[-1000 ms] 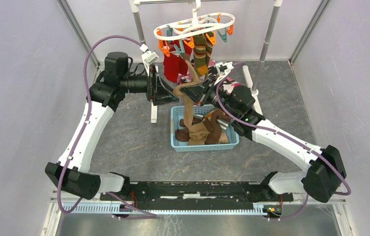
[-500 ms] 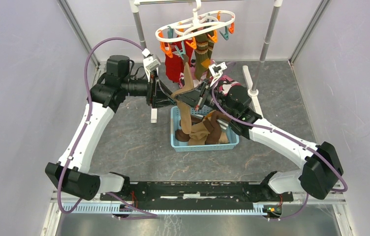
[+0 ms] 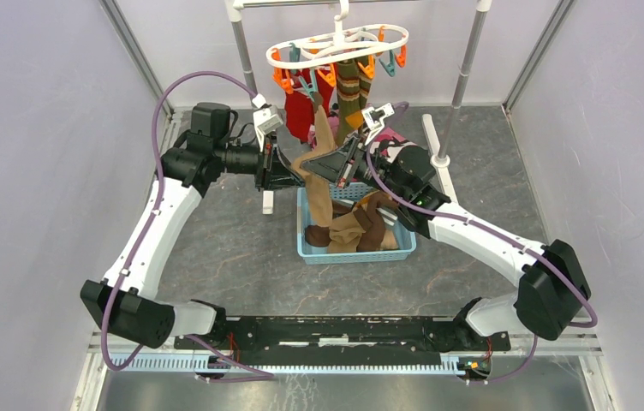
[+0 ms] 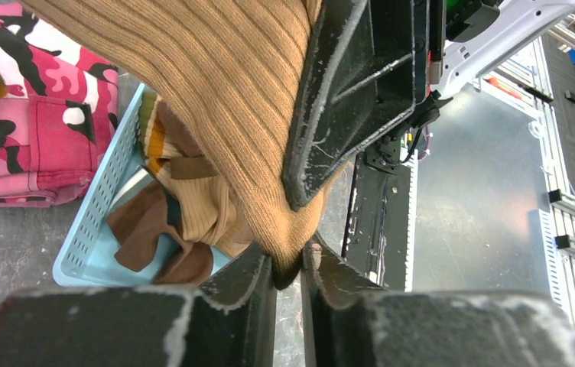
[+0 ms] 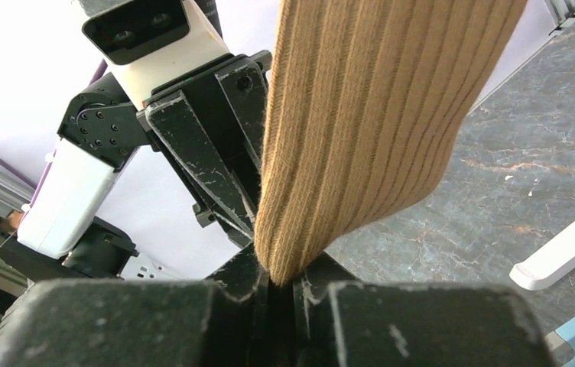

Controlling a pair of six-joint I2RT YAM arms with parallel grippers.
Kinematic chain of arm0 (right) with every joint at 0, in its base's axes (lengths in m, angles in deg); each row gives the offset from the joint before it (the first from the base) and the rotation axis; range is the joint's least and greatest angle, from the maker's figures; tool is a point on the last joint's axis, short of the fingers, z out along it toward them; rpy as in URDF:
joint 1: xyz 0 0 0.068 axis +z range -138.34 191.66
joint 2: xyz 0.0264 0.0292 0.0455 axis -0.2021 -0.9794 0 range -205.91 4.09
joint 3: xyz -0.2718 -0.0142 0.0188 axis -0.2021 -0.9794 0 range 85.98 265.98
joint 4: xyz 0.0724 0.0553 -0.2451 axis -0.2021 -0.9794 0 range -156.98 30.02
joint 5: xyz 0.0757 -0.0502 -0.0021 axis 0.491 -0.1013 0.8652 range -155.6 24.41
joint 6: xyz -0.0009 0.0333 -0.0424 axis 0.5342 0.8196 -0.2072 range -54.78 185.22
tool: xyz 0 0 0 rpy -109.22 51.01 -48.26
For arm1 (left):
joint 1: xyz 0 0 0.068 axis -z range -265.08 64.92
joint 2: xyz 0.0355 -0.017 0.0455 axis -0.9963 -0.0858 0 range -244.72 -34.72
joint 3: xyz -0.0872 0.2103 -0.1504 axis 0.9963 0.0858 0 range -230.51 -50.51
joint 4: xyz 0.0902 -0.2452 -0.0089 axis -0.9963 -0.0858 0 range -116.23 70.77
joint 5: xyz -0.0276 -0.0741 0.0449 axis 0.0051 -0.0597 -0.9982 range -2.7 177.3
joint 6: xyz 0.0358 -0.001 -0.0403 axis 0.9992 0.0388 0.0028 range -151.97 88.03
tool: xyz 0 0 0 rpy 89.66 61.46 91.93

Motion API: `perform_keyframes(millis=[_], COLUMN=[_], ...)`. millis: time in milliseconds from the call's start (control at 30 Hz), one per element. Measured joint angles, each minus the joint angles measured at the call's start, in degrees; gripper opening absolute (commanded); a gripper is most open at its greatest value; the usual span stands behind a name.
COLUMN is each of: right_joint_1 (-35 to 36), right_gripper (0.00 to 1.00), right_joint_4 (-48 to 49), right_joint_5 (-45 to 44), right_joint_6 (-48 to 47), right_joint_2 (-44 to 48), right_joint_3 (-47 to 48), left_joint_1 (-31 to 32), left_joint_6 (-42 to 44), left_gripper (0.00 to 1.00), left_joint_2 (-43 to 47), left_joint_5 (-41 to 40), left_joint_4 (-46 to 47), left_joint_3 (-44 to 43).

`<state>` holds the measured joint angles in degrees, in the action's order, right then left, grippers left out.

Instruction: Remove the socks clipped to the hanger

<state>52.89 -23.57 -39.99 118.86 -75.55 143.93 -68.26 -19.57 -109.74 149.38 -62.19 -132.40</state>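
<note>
Can't tell from overhead whether any clip on the hanger (image 3: 336,44) grips the tan sock (image 3: 320,135): too crowded up there, w/ the red sock (image 3: 300,116) and striped sock (image 3: 351,86) hanging right beside. Cuts off the sock's upper end in both wrist views, so no help there.

Reaches in from the left w/ the left gripper (image 3: 301,174), forearm about level, wrist pointing right. Slants up from the right w/ the right gripper (image 3: 317,163), aimed at the left one, tips almost meeting above the far-left part of the blue basket (image 3: 361,255), below and in front of the hanger.

Shut narrow on the tan sock, L and R alike: pinches a low fold w/ the left fingers (image 4: 250,287), nips the ribbed edge tight w/ the right fingers (image 5: 240,284).

Left wrist only: shows the pile of brown & tan socks (image 4: 170,229) in the basket, the pink camo cloth (image 4: 17,138) just beside it, plus a right finger flat against the sock. Right wrist only: shows the left fingers just behind the sock and a white foot (image 5: 567,252) on the grey floor.
</note>
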Motion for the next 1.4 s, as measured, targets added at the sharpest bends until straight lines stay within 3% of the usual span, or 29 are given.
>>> perform_keyframes(millis=[67, 100, 200, 367, 567, 867, 1400], right_joint_1=[0.00, -0.04, -0.04, 0.52, 1.11, 1.22, -0.15], right_gripper=[0.30, 0.43, 0.72, 0.90, 0.88, 0.78, 0.80], right_joint_4=[-0.09, -0.07, -1.46, -12.50, -18.58, -22.71, -28.02], right_joint_5=[0.13, 0.22, -0.42, -9.29, -20.04, -22.56, -21.00], right_joint_6=[0.22, 0.26, -0.76, -9.25, -20.02, -30.47, -36.94], right_joint_2=[-0.07, -0.07, -0.07, -0.04, -1.81, -10.38, -12.87], right_joint_3=[0.02, 0.04, 0.57, 6.60, 19.32, 31.30, 33.86], left_joint_1=[0.00, 0.00, 0.02, 0.96, 3.65, 4.39, 5.25], left_joint_6=[-0.07, -0.17, -0.76, -1.01, -1.20, -2.56, -4.13], left_gripper=[0.09, 0.03, 0.02, 0.02, 0.02, 0.02, 0.02], left_joint_2=[-0.04, -0.04, -0.04, 0.04, 0.26, 1.77, 4.79], left_joint_5=[0.00, 0.00, 0.02, -0.17, -0.70, -1.99, -1.95], left_joint_4=[0.66, 1.27, 2.84, 4.09, 4.15, 5.42, 4.09], left_joint_3=[0.00, 0.00, 0.00, 0.66, 1.22, 1.22, 1.22])
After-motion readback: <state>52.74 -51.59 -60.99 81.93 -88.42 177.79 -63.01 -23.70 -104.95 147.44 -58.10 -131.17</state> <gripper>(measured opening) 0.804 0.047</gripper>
